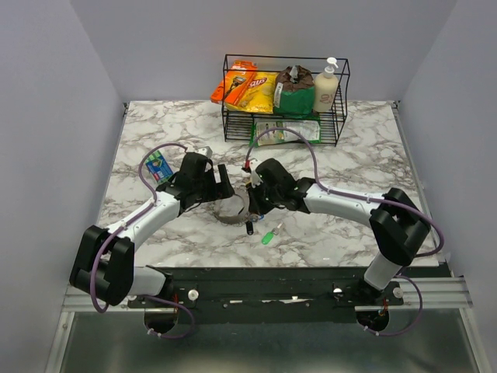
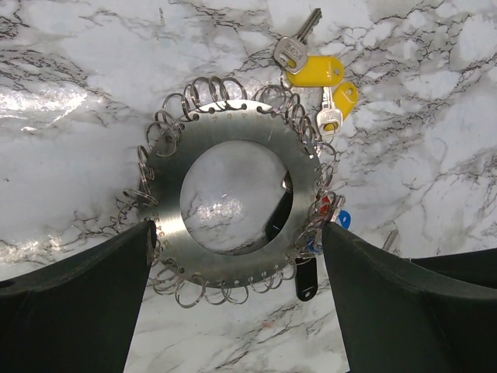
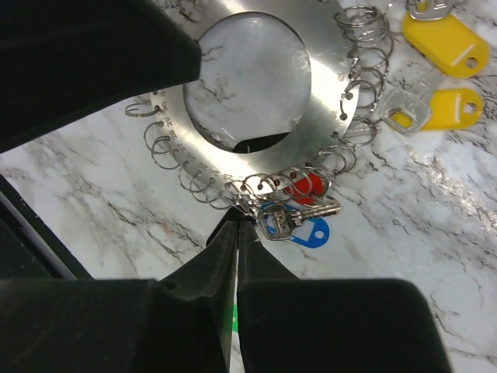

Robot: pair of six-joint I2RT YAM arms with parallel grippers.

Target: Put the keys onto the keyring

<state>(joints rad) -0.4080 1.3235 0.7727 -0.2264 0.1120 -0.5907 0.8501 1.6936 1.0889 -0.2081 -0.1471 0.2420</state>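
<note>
The keyring [image 2: 233, 148], a flat silvery disc rimmed with many small wire loops, sits between my left gripper's [image 2: 237, 233] fingers, which are wide open. It also shows in the top view [image 1: 233, 211]. My right gripper [image 3: 238, 221] is shut, its tips empty above the rim. A red key [image 3: 304, 186] and a blue-tagged silver key [image 3: 311, 231] hang on loops beside those tips. Two yellow keys [image 3: 443, 39] lie by the disc's far side. A black key [image 2: 305, 284] shows under the rim. A green key [image 1: 268, 236] lies on the table near the front.
A black wire rack [image 1: 286, 97] with chip bags, a green pouch and a soap bottle stands at the back. A flat packet [image 1: 287, 132] lies in front of it. A small blue-green packet [image 1: 159, 166] lies left of the left arm.
</note>
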